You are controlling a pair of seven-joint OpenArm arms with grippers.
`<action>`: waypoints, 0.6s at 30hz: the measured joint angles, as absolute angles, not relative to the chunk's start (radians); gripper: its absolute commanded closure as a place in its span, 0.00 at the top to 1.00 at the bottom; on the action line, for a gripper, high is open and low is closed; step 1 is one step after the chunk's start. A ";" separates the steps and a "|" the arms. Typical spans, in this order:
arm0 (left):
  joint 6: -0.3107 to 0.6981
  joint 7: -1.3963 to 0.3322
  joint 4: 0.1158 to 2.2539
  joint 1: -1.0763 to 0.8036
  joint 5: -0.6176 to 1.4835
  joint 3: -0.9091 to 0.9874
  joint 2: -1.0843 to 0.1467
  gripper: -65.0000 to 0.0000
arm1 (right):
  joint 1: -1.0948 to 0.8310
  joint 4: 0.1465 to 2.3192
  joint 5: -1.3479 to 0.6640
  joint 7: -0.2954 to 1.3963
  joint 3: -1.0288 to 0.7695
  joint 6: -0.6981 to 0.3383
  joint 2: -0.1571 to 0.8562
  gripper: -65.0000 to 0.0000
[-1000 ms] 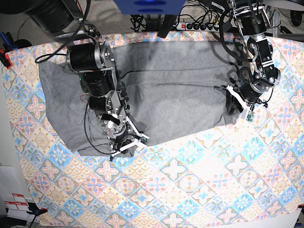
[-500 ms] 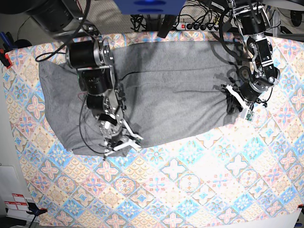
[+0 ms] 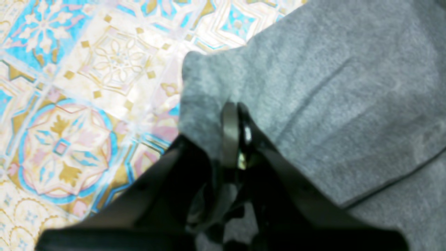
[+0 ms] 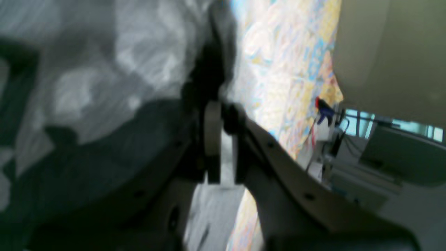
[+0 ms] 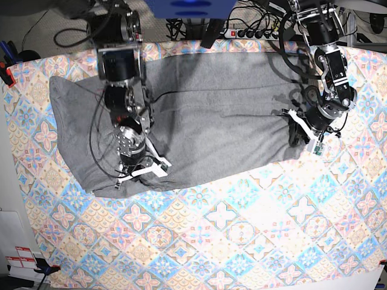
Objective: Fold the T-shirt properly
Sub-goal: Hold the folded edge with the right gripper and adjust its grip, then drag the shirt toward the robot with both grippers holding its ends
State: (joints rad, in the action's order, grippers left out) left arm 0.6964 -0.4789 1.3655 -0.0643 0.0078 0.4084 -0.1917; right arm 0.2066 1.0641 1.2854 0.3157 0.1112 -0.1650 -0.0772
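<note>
The T-shirt (image 5: pixel 211 115) lay spread across the far half of the bench, on the diamond-patterned tablecloth (image 5: pixel 242 235), its near hem running slantwise from one claw to the other. The left claw (image 5: pixel 300 134) was pinched tight on a bunched corner of grey fabric at the shirt's edge; in the left wrist view its jaws met with cloth gathered between them, just beside the bare cloth of the bench. The right claw (image 5: pixel 143 174) sat at the near hem on the other side, its jaws nearly closed, and the blurred right wrist view suggested a thin fold of fabric (image 4: pixel 139 52) caught between them, though that was hard to confirm. Holding both hem points probably served to lift that edge evenly for a fold. A power strip (image 5: pixel 254 33) and cables lay beyond the bench; nothing lay on the shirt but the right arm itself, which reached over it.
</note>
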 measured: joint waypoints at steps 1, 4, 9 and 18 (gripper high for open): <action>0.696 -0.479 1.365 -0.064 0.008 0.408 -0.191 0.00 | 0.192 1.097 1.287 0.327 0.112 -0.159 -0.078 0.07; 0.700 -0.480 1.365 -0.051 0.006 0.405 -0.191 0.00 | 0.151 1.182 1.287 0.360 0.117 -0.145 -0.080 0.07; 0.700 -0.477 1.371 -0.039 0.005 0.403 -0.194 0.00 | 0.017 1.304 1.283 0.380 0.112 -0.161 -0.080 0.07; 0.696 -0.479 1.495 0.006 -0.116 0.367 -0.199 0.00 | -0.110 1.493 1.254 0.498 0.112 -0.153 -0.081 0.07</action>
